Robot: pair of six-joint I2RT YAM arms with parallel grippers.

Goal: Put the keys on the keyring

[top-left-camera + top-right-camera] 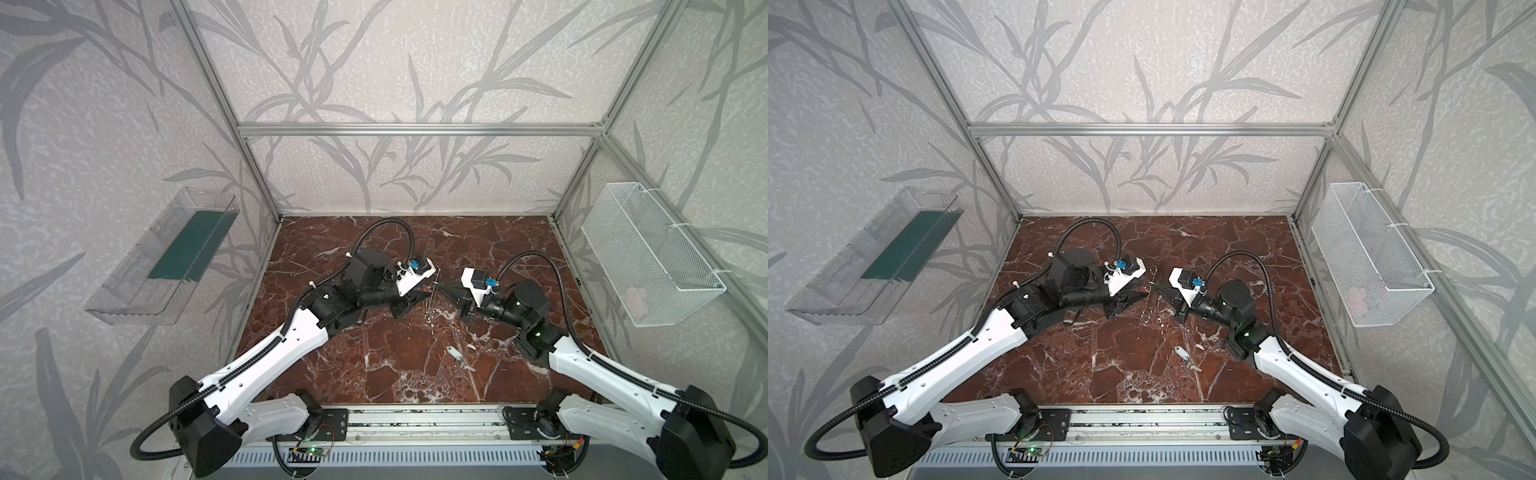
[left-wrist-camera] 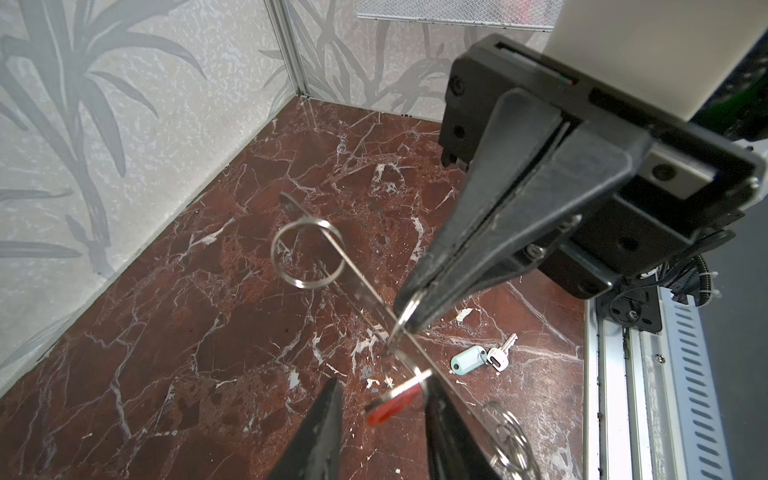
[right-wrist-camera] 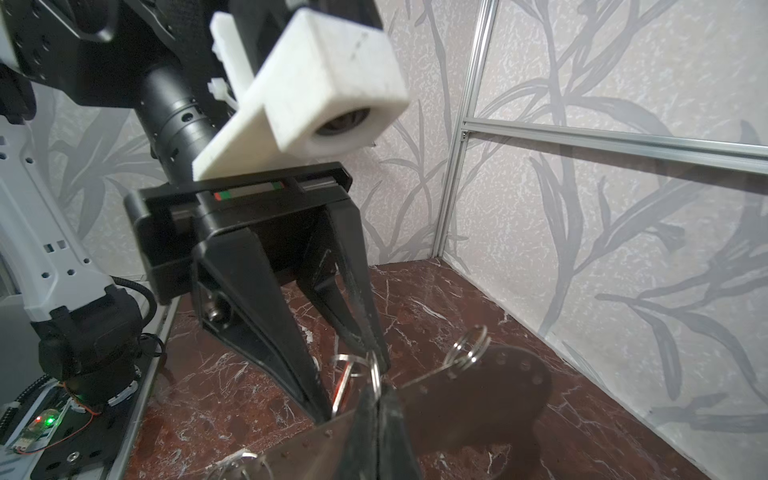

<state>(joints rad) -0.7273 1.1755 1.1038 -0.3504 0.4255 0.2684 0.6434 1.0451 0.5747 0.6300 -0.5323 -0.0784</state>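
Left gripper (image 3: 351, 390) spread about red-tagged key (image 2: 392, 407); right gripper (image 2: 410, 319) pinching keyring (image 3: 490, 399), plate edge-on between both. Under them, red marble tabletop (image 2: 187, 332), mint-tagged key (image 2: 467, 360) lying nearer arm bases. Beyond, leaf-patterned walls (image 2: 124, 124), aluminium frame (image 2: 286, 45), wire basket (image 1: 648, 249).
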